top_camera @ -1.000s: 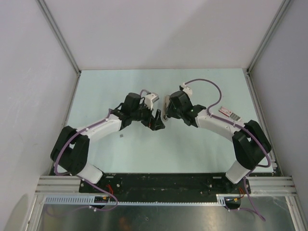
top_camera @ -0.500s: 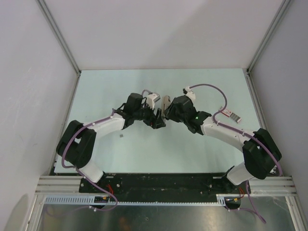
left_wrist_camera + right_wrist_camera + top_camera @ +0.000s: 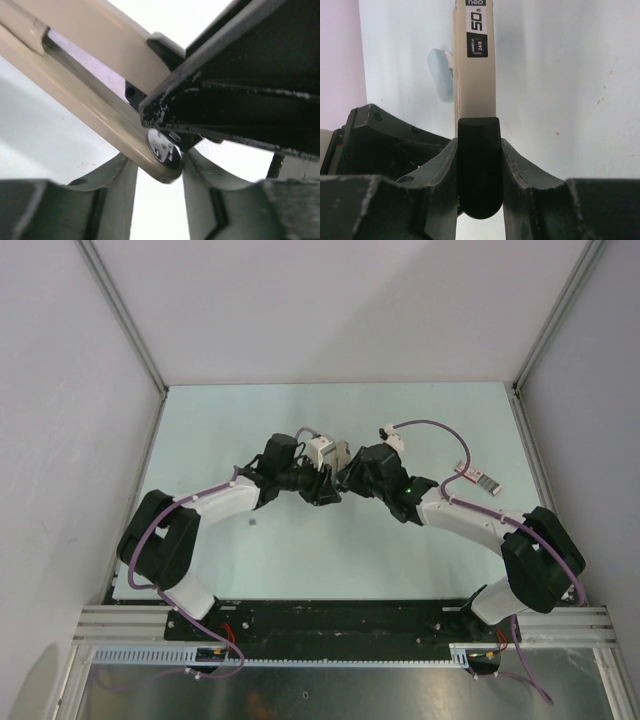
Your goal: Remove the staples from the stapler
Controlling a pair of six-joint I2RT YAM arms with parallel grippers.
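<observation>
The stapler (image 3: 338,462) is held off the table between both grippers at mid-table. It is a slim beige bar with a black end cap (image 3: 479,165) and a label reading 50 (image 3: 476,30). My right gripper (image 3: 479,172) is shut on that black end, with both fingers pressed to its sides. In the left wrist view the stapler's two beige arms (image 3: 100,100) are spread apart. The lower arm's rounded tip, with its metal anvil plate (image 3: 162,150), sits between the fingers of my left gripper (image 3: 160,185). The staples are out of view.
A flat red-and-white box (image 3: 478,477) lies on the pale table (image 3: 250,420) at the right, just beyond the right forearm. A tiny grey speck (image 3: 252,521) lies in front of the left forearm. Grey walls enclose the table on three sides.
Both grippers have stayed together at mid-table. The left gripper's fingers have come in from wide open around the stapler's tip. The right gripper has kept its hold.
</observation>
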